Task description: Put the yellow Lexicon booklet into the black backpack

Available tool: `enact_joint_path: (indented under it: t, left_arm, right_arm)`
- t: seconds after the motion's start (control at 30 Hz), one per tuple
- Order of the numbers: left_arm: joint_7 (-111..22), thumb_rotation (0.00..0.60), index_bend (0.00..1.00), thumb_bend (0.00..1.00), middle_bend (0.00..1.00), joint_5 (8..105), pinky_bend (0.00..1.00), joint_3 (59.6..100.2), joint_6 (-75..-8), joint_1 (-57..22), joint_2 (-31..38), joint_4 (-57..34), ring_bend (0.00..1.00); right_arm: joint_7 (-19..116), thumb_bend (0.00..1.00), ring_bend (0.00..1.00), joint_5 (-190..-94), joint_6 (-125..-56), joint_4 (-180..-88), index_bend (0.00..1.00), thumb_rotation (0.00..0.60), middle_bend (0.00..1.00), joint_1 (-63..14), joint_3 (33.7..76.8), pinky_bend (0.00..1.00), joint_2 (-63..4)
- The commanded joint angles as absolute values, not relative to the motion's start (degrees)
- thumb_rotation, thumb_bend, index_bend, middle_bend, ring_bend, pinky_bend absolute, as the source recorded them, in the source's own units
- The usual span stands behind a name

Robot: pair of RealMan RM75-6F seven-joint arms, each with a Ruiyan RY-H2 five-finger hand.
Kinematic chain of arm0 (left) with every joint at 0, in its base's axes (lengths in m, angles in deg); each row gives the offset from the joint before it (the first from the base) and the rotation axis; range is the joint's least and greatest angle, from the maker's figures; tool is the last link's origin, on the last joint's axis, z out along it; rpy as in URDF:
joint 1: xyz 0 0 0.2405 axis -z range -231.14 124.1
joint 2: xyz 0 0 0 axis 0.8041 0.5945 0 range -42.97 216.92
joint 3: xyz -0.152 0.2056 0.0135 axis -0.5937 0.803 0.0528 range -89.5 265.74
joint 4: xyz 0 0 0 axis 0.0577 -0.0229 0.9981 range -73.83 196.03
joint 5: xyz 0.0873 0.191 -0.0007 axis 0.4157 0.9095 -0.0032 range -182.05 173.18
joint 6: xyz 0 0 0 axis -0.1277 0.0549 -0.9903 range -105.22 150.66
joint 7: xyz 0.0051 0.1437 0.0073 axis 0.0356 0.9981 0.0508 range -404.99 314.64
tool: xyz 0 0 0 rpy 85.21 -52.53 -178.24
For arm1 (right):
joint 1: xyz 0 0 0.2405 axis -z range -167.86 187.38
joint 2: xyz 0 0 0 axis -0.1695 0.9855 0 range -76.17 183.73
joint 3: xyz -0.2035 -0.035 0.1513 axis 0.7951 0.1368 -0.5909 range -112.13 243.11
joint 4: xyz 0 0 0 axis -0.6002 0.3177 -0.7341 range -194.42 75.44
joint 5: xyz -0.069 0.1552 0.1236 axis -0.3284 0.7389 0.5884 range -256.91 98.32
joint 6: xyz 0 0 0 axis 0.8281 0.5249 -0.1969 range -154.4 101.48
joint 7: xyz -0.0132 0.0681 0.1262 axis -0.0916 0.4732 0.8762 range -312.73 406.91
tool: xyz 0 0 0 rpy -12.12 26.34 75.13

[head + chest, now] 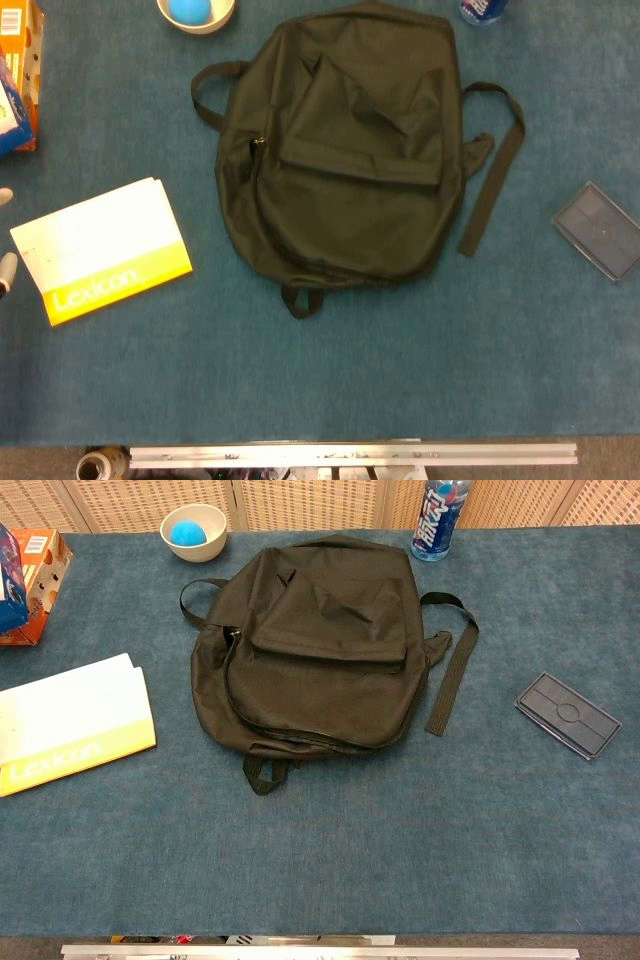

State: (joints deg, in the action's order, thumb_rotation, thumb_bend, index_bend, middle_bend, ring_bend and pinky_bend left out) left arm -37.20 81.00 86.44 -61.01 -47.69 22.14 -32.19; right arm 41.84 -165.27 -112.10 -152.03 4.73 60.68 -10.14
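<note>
Yellow Lexicon booklet (103,249) lies flat just beside left-hand fingers (6,272).

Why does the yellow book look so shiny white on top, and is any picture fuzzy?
Head view: glare washes out the upper part of the Lexicon booklet, and the picture is a bit soft. Chest view: the booklet's pale part is bright there too, but the picture is sharper; the black backpack stays dark, its folds faint, with only soft shadows on the table.

At the head view's left edge only grey fingers (6,270) show, their hand cut off, while the far bottle (483,9) is cropped to its base.
</note>
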Motion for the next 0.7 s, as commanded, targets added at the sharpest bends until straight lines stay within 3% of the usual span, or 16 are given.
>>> enact_joint_path:
  t: [0.03,0.27,0.7]
  left_arm:
    - [-37.0,0.6,0.23,0.32,0.34,81.0,0.19,86.6,-60.8,-47.7,22.2,-32.2,0.31]
    - [-36.1,0.6,0.24,0.32,0.34,81.0,0.19,87.6,-58.8,-47.3,22.5,-32.8,0.31]
    - [-30.7,0.6,0.22,0.32,0.32,77.3,0.19,89.5,-47.6,-43.2,20.1,-35.0,0.26]
  right_arm:
    - [41.6,0.26,0.4,-165.3,-112.3,-152.0,0.4,0.6,0.45,4.5,60.3,0.59,-9.9]
    - [41.7,0.26,0.4,-164.7,-112.9,-151.7,0.4,0.6,0.45,3.8,58.6,0.59,-9.2]
    - [41.5,0.23,0.4,-164.2,-111.6,-151.0,0.4,0.6,0.45,3.4,59.1,0.59,-9.3]
